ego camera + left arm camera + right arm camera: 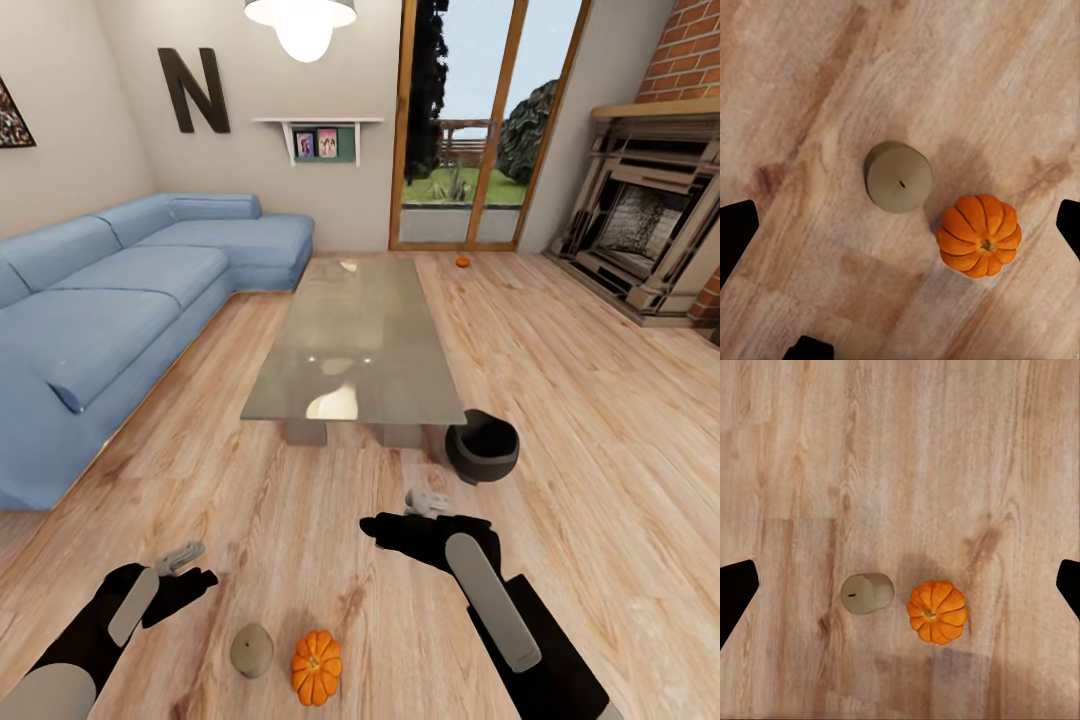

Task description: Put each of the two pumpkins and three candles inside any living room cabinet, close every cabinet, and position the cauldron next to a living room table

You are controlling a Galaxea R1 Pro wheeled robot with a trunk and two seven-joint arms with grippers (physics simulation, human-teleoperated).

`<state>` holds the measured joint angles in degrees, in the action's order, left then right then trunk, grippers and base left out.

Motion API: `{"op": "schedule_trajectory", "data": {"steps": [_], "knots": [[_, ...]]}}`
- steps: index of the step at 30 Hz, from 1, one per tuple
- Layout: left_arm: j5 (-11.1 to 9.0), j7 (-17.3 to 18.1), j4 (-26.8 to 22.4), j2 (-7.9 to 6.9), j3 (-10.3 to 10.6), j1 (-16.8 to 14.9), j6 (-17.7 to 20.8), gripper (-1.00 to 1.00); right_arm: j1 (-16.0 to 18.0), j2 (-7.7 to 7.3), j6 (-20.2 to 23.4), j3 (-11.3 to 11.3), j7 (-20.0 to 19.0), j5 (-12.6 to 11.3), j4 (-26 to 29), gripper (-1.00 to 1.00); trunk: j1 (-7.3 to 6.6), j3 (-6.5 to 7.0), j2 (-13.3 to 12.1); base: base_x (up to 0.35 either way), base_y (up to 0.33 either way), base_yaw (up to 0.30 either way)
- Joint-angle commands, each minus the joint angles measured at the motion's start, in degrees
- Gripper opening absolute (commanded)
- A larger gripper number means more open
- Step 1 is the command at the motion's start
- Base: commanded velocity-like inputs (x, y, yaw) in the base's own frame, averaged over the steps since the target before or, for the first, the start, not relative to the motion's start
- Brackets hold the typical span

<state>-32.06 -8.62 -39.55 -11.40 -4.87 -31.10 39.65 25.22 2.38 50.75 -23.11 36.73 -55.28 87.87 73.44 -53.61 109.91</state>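
Underfoot, pale wood-plank floor (600, 400) runs the whole room, grain clear, a few darker knots. Far left, a blue sectional sofa (110, 300) sits along the beige wall, under a dark letter N (195, 90) and a small wall shelf (318, 135) with pictures. Ceiling lamp (300, 25) hangs above centre.

Left gripper (182, 558) hovers low over the floor, palm down, black fingers apart and grasping nothing; in its wrist view the dark finger edges sit at the two sides of the picture, wide apart.

Just beside it on the floor: one candle (252, 649), stubby grey-tan cylinder, flat top with a small wick dot, upright as far as the left wrist view (898, 177) shows. Just right of it, close but not touching, a pumpkin (316, 666), bright orange, ribbed, small stem dimple on top (979, 235). Right wrist view shows the same pair side by side, candle (866, 593) and pumpkin (937, 610).

Centre: the table (355, 340), low, long, grey glass top throwing back lamp glare, on pale block legs.

Right gripper (425, 502) hangs over the floor near the table's near end, fingers released, empty. Cauldron (482, 446), matte black, round belly, flared rim, stands on the floor just beside the table's near right corner.

Farther back, a second pumpkin (462, 261) lies small on the floor by the glass doors (470, 120). Far right, a brick fireplace (650, 220).
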Motion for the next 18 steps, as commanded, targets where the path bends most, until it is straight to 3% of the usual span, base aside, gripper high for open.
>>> {"op": "schedule_trajectory", "data": {"steps": [1, 12, 14, 16, 17, 18], "knots": [[-0.6, -0.5, 0.0, -0.01, -0.1, 0.0, 0.3, 1.00, 0.0, 0.00, 0.4, -0.1, 0.5, -0.9, 0.3, 1.00, 0.22, -0.23, 0.4, 0.000, 0.000, 0.000], [-0.6, -0.5, 0.1, 0.47, 0.0, 0.0, 0.2, 1.00, 0.0, 0.00, 0.6, -0.1, -1.1, -2.3, 0.6, 1.00, 2.64, -2.21, 4.8, 0.000, 0.000, 0.000], [-0.6, -0.4, 0.1, 0.52, 0.0, 0.0, 0.2, 1.00, 0.0, -0.01, 0.6, -0.1, -4.7, -2.4, 0.6, 1.00, 3.07, -2.57, 5.7, 0.000, 0.000, 0.000], [-0.6, -0.4, 0.1, 0.51, 0.1, 0.0, 0.2, 1.00, 0.0, -0.08, 0.5, 0.0, -10.7, -2.4, 0.4, 1.00, 3.51, -2.93, 6.5, 0.000, 0.000, 0.000], [-0.6, -0.4, 0.1, 0.51, 0.1, 0.0, 0.2, 1.00, 0.0, -0.59, 0.4, 0.2, -15.6, -2.4, 0.2, 1.00, 3.73, -3.11, 6.9, 0.000, 0.000, 0.000], [-0.6, -0.4, 0.1, 0.52, 0.1, 0.0, 0.2, 1.00, 0.0, -0.89, 0.3, 0.3, -17.2, -2.4, 0.1, 1.00, 3.95, -3.28, 7.3, 0.000, 0.000, 0.000]]}}
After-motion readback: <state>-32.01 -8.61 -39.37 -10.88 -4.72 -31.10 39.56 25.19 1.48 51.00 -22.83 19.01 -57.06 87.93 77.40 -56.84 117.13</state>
